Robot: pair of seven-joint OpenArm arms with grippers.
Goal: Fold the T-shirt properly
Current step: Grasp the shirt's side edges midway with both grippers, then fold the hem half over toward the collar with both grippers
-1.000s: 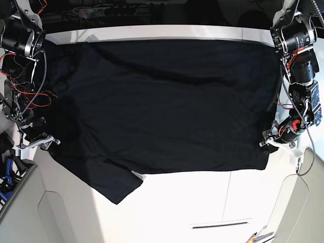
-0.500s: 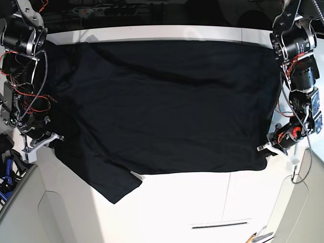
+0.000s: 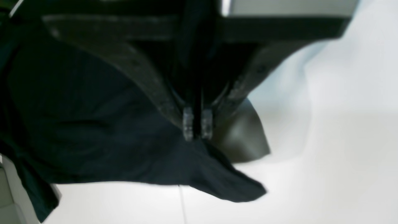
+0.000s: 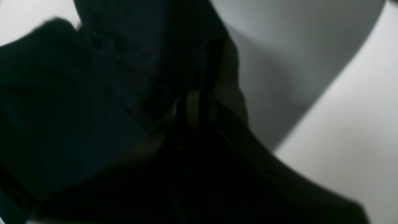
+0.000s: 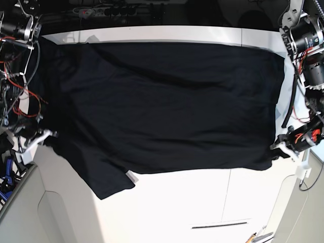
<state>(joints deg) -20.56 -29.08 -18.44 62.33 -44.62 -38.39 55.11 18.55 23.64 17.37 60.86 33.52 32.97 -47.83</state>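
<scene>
The black T-shirt [image 5: 162,106] lies spread across the white table [image 5: 202,202], pulled wide, with one sleeve [image 5: 109,182] sticking out at the front left. My left gripper [image 5: 280,148] is at the shirt's front right corner. In the left wrist view it [image 3: 197,127] is shut on the shirt's edge [image 3: 93,124], and a cloth corner droops below it. My right gripper [image 5: 44,135] is at the shirt's left edge. In the dark, blurred right wrist view it [image 4: 197,109] is shut on the black cloth [image 4: 77,93].
A power strip [image 5: 101,10] and cables lie behind the table's far edge. Grey panels [image 5: 30,212] flank the front corners. A thin dark slot [image 5: 220,224] marks the table front. Small tools [image 5: 258,236] lie at the bottom edge.
Both grippers have moved up, and the shirt is about as wide as before. The front sleeve has shifted left.
</scene>
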